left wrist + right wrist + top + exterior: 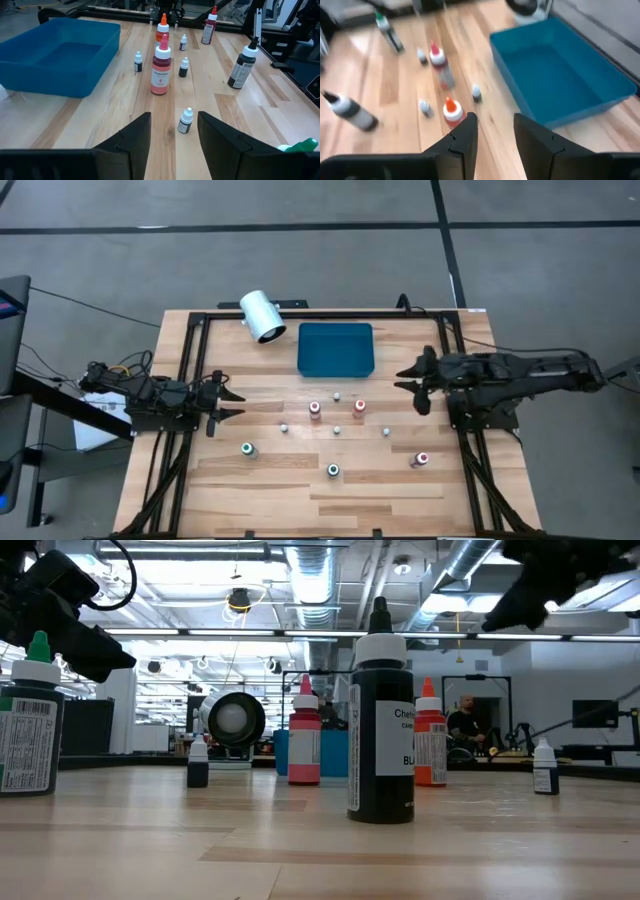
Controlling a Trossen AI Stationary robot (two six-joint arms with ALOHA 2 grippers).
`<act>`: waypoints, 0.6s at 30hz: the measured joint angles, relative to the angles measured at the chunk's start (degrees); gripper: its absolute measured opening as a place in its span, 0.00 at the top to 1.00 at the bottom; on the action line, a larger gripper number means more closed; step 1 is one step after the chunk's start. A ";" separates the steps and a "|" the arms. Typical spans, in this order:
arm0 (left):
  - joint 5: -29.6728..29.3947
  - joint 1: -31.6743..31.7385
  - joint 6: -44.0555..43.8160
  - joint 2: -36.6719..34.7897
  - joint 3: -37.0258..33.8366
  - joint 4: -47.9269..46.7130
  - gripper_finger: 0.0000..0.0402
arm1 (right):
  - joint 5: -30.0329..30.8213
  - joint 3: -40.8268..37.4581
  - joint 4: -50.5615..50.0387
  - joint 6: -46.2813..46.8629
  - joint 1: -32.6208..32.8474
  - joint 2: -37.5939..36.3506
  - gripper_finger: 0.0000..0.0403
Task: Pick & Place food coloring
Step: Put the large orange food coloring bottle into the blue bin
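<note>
Five food coloring bottles stand upright on their bases on the wooden table: a red one (315, 409), an orange-red one (359, 409), a red one (421, 460), a green one (247, 449) and another green-ringed one (333, 471), which shows as a black bottle (380, 730) in the low view. My left gripper (232, 405) is open near the table's left edge, facing the red bottle (160, 70). My right gripper (405, 378) is open right of the blue tray (335, 348) and the orange-red bottle (452, 111). Neither touches anything.
A white cylinder (262, 316) lies by the tray's far left corner. Several tiny white-capped vials (337, 395) (284, 427) (386, 431) stand among the bottles; one (185, 120) is just ahead of my left fingers. Black frame rails run along the table's sides.
</note>
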 joint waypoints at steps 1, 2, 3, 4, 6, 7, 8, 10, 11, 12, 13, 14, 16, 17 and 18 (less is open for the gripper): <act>0.00 0.01 0.00 0.00 0.00 0.00 0.62 | -0.02 1.61 -0.17 -0.94 0.16 2.63 0.71; 0.02 0.01 0.00 0.00 0.00 0.00 0.62 | -0.04 3.00 -0.18 -2.03 0.17 5.06 0.71; 0.00 0.00 0.00 0.00 0.00 -0.01 0.62 | -0.12 4.18 -0.35 -3.02 0.13 7.29 0.71; 0.00 0.00 0.00 0.01 0.00 0.00 0.62 | -0.20 5.55 -0.75 -3.93 0.01 9.12 0.71; 0.02 0.01 0.15 0.01 0.00 0.00 0.62 | -0.14 8.56 0.10 -5.18 -0.17 12.97 0.71; 0.00 0.00 0.43 0.01 0.00 0.00 0.62 | -0.17 9.69 -0.14 -5.80 -0.39 14.69 0.71; -0.02 0.01 0.51 0.01 0.00 0.00 0.62 | -0.43 10.78 -0.89 -6.50 -0.56 16.39 0.71; 0.00 0.01 0.53 0.02 0.00 0.00 0.62 | -2.41 13.32 -1.08 -7.33 -0.85 19.77 0.69; 0.00 0.01 0.52 0.00 0.00 0.00 0.62 | -3.35 14.50 -1.26 -7.84 -1.09 21.23 0.68; 0.00 0.01 0.48 0.00 0.00 0.00 0.62 | -4.30 15.57 -1.64 -8.19 -1.25 22.68 0.66; 0.00 0.01 0.48 0.02 0.00 0.00 0.62 | -5.43 16.52 -2.27 -8.37 -1.36 24.18 0.64; 0.00 0.01 0.48 0.01 0.00 0.00 0.62 | -6.49 17.40 -2.95 -8.60 -1.48 25.71 0.62; 0.00 0.01 0.48 0.00 0.00 0.00 0.62 | -8.14 18.89 -4.36 -8.62 -1.47 28.57 0.58; 0.02 0.01 0.50 0.00 0.00 0.00 0.62 | -8.81 19.50 -5.28 -8.68 -1.47 29.82 0.55; 0.07 0.01 0.50 0.01 0.00 0.00 0.62 | -9.25 20.03 -6.03 -8.73 -1.47 31.12 0.53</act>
